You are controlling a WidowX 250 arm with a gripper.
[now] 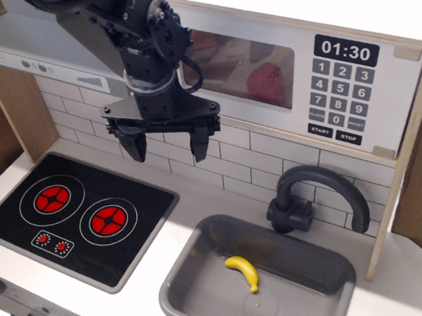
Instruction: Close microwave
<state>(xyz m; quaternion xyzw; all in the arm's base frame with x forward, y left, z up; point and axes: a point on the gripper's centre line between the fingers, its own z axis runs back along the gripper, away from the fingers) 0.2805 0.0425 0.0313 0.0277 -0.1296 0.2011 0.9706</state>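
**Microwave door flush, empty gripper below it**

Hood [43,47] and hob [78,212] came first on our left: a grey slanted hood with small buttons, and beneath it a black hob with two red rings. Next to these we found the gripper [164,144], pointing down in front of the white brick wall, its two fingers spread wide apart and holding nothing. It hung below the left end of the microwave [293,83], close to it but not touching, as far as we could tell.

The microwave sat high in the middle and right, its door lying flat against the cabinet with no gap that we could see. We judged the closing done or very nearly so. We could not make out the handle, which the arm covered.

Further right stood the black faucet [316,196] over the grey sink [189,279], where a banana [243,271] lay.

Our worry was the arm itself: a careless swing upward could catch the door's lower edge or hidden handle and pull it open again.
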